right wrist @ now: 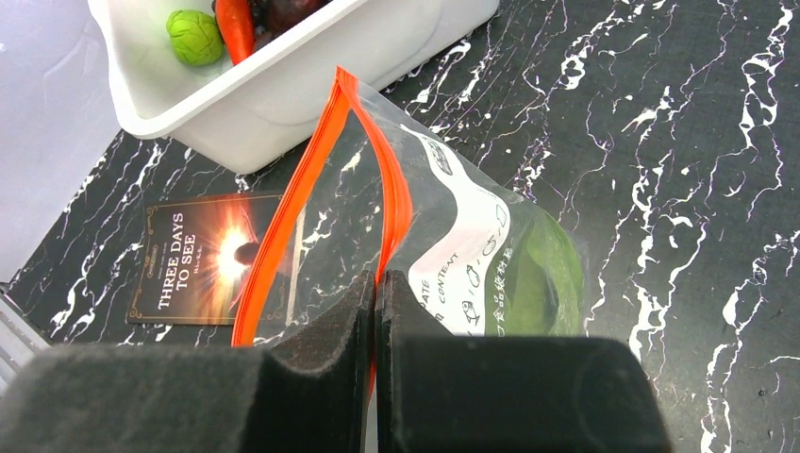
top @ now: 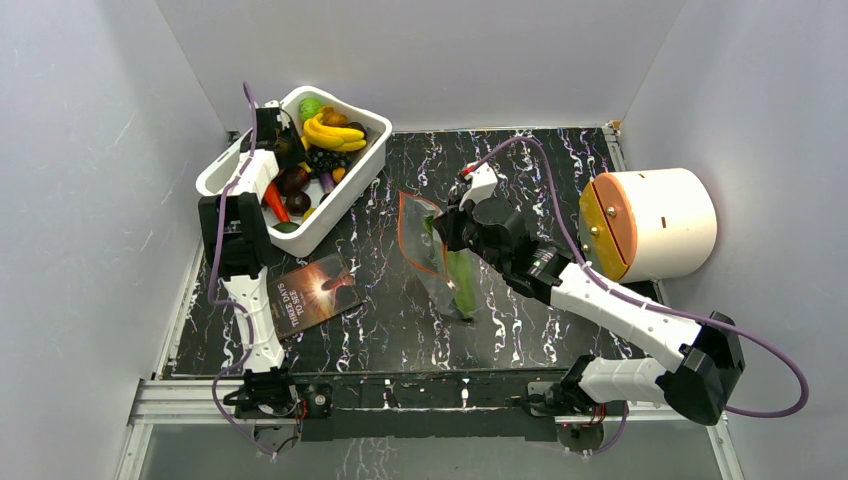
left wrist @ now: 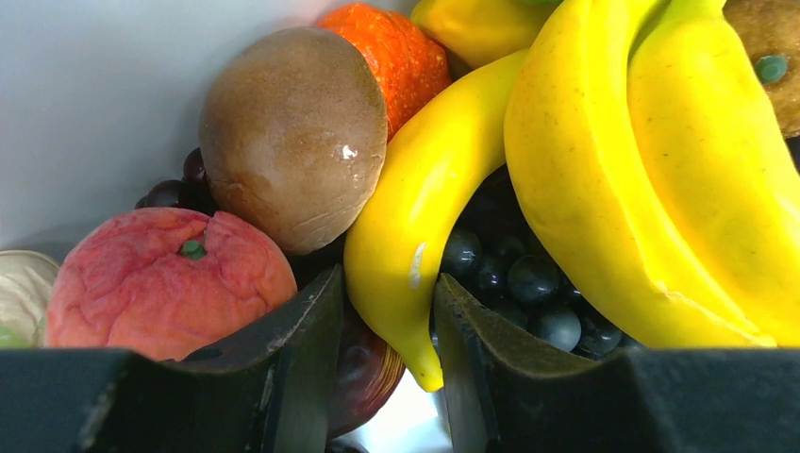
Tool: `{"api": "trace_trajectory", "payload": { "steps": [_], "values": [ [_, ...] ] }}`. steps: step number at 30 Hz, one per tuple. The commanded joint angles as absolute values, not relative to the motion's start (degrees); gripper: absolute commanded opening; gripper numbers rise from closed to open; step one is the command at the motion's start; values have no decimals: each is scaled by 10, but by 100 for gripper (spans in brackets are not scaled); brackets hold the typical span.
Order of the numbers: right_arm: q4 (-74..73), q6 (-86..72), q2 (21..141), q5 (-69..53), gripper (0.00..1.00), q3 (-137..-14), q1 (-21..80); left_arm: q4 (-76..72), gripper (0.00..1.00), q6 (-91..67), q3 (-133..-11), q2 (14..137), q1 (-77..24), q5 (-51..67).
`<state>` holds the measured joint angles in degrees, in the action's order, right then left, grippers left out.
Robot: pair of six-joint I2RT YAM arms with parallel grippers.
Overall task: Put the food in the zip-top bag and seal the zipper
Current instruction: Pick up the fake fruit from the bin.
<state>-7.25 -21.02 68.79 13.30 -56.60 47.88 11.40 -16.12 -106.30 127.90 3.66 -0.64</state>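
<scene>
The half-open left hand (left wrist: pixel 387 288) could slip off the smooth banana (left wrist: pixel 415 208) tip it reaches around, while the right hand (right wrist: pixel 377 283), pinched shut on the bag (right wrist: pixel 453 236), holds it up.

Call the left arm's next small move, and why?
Probably close the left gripper on the banana: its tip sits between the open jaws, not yet pinched. The right gripper is shut on the zipper, holding the zip-top bag with its mouth open.
</scene>
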Motion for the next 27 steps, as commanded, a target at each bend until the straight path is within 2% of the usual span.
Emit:
{"api": "trace_trajectory", "payload": {
  "steps": [1, 8, 17, 27],
  "values": [
    [-30, -201, 682, 135, 0, -592, 475, 117, 37, -150, -1088, 1280, 40, -4],
    [-26, -196, 679, 133, 0, -593, 475, 121, 33, -152, -1091, 1287, 40, 3],
    [-25, -195, 657, 145, 0, -585, 475, 119, 35, -155, -1102, 1292, 40, 3],
    [-24, -199, 618, 147, 0, -565, 475, 117, 13, -145, -1082, 1239, 40, 17]
  ]
}}
